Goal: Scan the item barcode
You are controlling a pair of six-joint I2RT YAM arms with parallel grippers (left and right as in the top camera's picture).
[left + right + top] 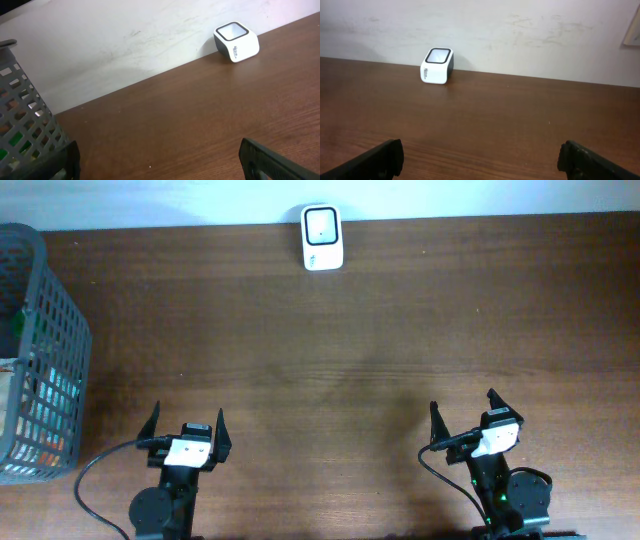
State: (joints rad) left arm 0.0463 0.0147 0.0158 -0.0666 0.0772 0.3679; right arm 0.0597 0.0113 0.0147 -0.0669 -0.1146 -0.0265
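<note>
A small white barcode scanner (322, 237) with a dark window on top stands at the table's far edge, against the wall; the left wrist view has the scanner (236, 41) at upper right and the right wrist view has the scanner (437, 66) at upper left. At the near left my left gripper (187, 420) stands open and holds nothing. My right gripper (463, 408) at the near right is open too, nothing between its fingers. Packaged items (30, 405) lie inside the grey basket (62, 320) at the left edge; no barcode shows.
The grey mesh basket (30, 135) fills the lower left of the left wrist view, close to the left finger. A brown wooden table (350, 350) stretches between the grippers and the scanner. A white wall runs behind the table.
</note>
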